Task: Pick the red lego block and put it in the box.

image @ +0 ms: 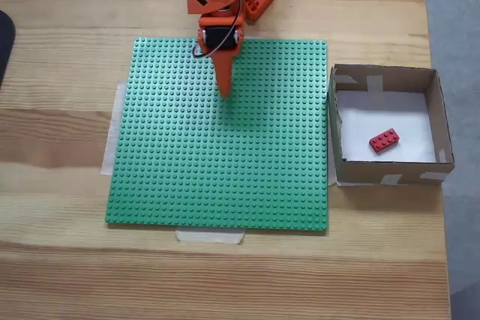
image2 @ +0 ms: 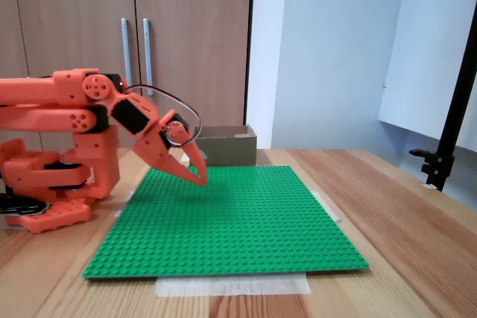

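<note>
Red lego block [image: 383, 140] lies inside the box [image: 385, 77], well apart from the tool [image: 223, 89] toward the right in a fixed view; the tool's fingers are pressed together, empty, above the green baseplate [image: 225, 177].

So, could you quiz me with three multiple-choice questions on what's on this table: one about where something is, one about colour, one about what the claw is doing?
1. Where is the red lego block?
A. On the green baseplate
B. Inside the box
C. In the claw

2. What colour is the big studded baseplate?
A. Green
B. Blue
C. Yellow

3. What state is the claw in?
A. Gripping the brick
B. Wide open over the box
C. Shut and empty above the baseplate

Answers:
1. B: the brick lies on the white floor of the box.
2. A: it is green in both fixed views.
3. C: its fingers meet in a point, holding nothing, over the plate's far part.
</note>
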Tool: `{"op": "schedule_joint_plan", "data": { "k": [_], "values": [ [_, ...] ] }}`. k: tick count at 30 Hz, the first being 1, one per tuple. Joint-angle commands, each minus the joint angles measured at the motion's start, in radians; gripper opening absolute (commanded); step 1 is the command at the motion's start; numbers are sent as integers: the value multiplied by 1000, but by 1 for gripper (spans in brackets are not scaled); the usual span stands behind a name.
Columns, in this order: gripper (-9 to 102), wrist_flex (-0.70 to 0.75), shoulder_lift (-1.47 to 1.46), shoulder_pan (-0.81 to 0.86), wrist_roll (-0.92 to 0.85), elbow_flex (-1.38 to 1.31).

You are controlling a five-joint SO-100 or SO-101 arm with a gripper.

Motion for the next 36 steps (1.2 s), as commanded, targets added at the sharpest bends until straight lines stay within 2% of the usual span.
{"op": "schedule_joint_plan", "data": {
  "k": [1, 36],
  "values": [
    [-1, -15, 34, 8, -21, 9],
    [-1, -51, 35, 25, -69, 150]
  ]
}}
